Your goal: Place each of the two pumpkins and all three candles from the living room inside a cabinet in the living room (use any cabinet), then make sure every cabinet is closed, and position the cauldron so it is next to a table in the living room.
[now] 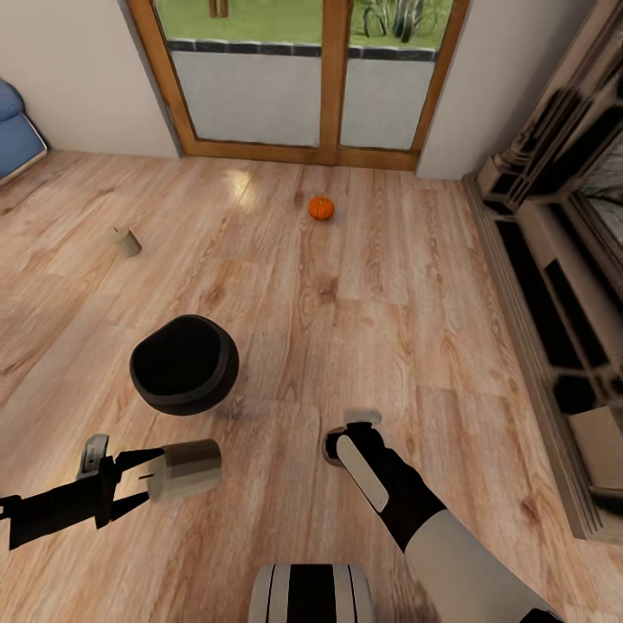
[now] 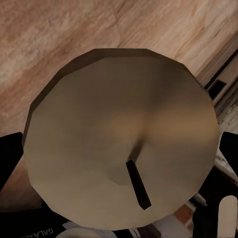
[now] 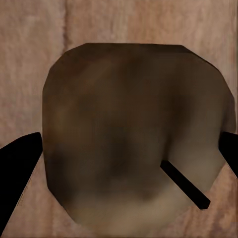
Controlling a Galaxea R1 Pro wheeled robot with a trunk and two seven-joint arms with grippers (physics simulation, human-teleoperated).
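Note:
My left gripper [image 1: 149,478] is shut on a whitish-grey candle [image 1: 186,469], held lying sideways just above the floor; its wick end [image 2: 119,139] faces the left wrist view. My right gripper [image 1: 348,431] points down at the floor, its fingers [image 3: 22,163] pressed against both sides of a second candle [image 3: 134,129]. A third candle [image 1: 126,241] lies on the floor at the far left. One orange pumpkin [image 1: 321,208] sits near the glass door. The black cauldron [image 1: 183,363] stands on the floor just beyond my left gripper. The dark cabinet [image 1: 541,303] runs along the right wall.
A wood-framed glass door [image 1: 333,78] closes the far wall. A blue cushion [image 1: 17,130] shows at the far left edge. A pale tan drawer inside [image 1: 601,441] shows at the cabinet's near end. Wooden floor [image 1: 363,285] lies open between me and the pumpkin.

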